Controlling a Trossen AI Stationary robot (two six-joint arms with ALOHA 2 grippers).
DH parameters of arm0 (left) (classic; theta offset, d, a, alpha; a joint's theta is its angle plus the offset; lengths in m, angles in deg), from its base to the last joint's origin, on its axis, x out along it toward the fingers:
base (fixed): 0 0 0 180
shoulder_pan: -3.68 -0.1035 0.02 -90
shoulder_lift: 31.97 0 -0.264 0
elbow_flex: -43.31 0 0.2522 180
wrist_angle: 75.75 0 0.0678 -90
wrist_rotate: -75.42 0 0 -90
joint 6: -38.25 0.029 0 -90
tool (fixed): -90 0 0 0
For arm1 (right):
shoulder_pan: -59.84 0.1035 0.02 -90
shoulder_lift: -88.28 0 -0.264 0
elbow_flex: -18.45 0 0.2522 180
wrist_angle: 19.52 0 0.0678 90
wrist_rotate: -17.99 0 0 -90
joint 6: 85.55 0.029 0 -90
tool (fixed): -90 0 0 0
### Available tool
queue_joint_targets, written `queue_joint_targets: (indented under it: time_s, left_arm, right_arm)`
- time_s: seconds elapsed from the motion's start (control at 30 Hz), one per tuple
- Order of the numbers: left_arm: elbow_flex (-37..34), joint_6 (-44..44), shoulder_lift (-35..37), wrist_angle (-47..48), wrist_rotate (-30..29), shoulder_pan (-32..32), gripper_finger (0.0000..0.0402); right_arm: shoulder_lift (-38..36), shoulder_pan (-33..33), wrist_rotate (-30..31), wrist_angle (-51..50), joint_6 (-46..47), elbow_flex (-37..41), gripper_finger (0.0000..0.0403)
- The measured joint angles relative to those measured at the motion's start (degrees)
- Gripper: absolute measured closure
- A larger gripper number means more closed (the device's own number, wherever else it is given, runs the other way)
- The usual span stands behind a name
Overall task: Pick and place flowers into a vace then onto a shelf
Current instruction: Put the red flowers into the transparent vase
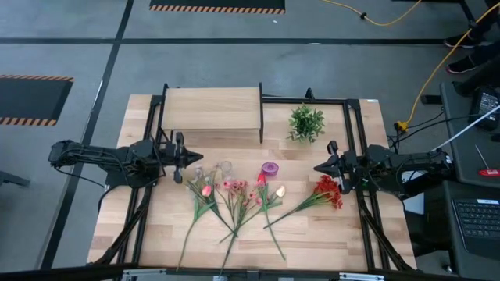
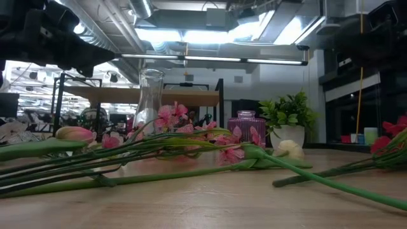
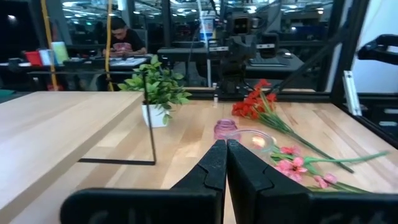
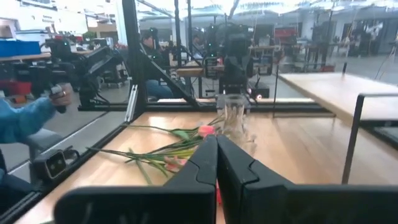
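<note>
Flowers [image 1: 234, 199] are laid flat on the table [image 1: 328, 242]; both the left gripper [image 1: 190, 158] and right gripper [image 1: 320, 166] are held closed, empty.

The table [image 1: 312, 234] is being viewed from straight overhead — and level, close behind the flowers [image 2: 191, 143]. Each wrist view is being aimed across those flowers [image 3: 298, 168] [image 4: 168, 149] toward the opposite arm.
</note>
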Motion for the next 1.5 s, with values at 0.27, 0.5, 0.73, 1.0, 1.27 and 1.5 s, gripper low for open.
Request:
queue_joint_targets:
  time_s: [0.27,0.5,0.73,1.0,1.27,1.5]
  left_arm:
    - [0.0,0.0,0.0,0.8,2.3,0.0,0.0396]
    - [0.0,0.0,0.0,0.8,4.8,0.0,0.0396]
    - [0.0,0.0,0.0,0.8,4.8,0.0,0.0396]
    - [0.0,0.0,0.0,0.7,1.6,0.0,0.0396]
    - [0.6,-1.5,0.0,-0.2,0.7,0.0,0.0396]
    - [3.6,-1.1,-1.1,-0.1,-0.2,0.0,0.0399]
  right_arm:
    - [0.0,0.0,0.0,-0.5,1.4,0.0,0.0400]
    - [0.0,0.0,0.0,-0.4,-1.5,0.0,0.0400]
    - [0.0,0.0,0.0,-0.4,-1.6,0.0,0.0400]
    - [0.0,0.0,2.7,-0.2,-3.1,0.0,0.0400]
    - [0.9,-0.3,2.5,-2.1,-4.4,-5.0,0.0400]
    - [7.7,-0.4,3.3,-5.0,-1.4,-10.3,0.0400]
